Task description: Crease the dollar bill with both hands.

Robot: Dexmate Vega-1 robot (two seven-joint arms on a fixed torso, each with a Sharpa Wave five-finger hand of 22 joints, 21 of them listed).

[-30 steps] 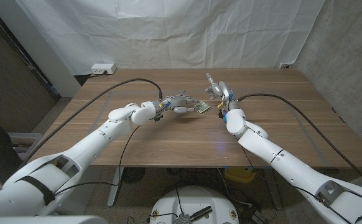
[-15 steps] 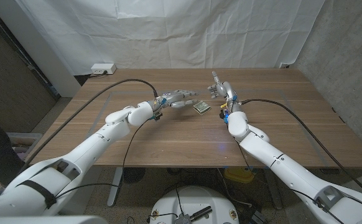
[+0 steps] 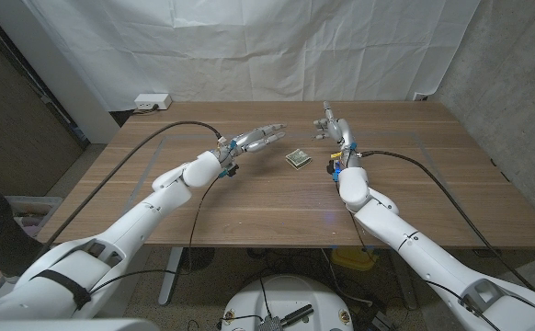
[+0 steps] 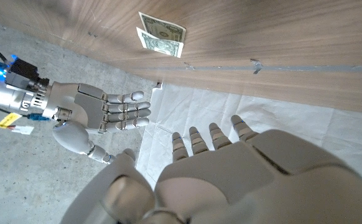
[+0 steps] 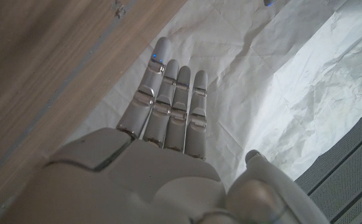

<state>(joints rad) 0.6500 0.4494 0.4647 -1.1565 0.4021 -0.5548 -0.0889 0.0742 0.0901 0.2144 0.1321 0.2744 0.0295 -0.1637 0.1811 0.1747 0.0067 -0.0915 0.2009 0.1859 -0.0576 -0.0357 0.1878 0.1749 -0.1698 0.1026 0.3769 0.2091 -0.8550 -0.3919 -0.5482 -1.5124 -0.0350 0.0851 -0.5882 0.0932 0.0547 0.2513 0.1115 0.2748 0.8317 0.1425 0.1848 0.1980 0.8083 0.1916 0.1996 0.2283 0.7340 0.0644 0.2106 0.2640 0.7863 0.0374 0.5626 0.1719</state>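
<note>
Head view — folded, seemingly doubled dollar bill (image 3: 297, 158) lies untouched between empty, outstretched left hand (image 3: 255, 139) and right hand (image 3: 328, 126).

One folded dollar bill (image 3: 297, 158) lies on one wooden table (image 3: 249, 202) between the fingertips of two robot hands, the left hand (image 3: 254, 140) and the right hand (image 3: 330, 126), both empty with fingers extended, while one white power strip (image 3: 152, 101) sits beyond the fingers at the table's far corner.
</note>
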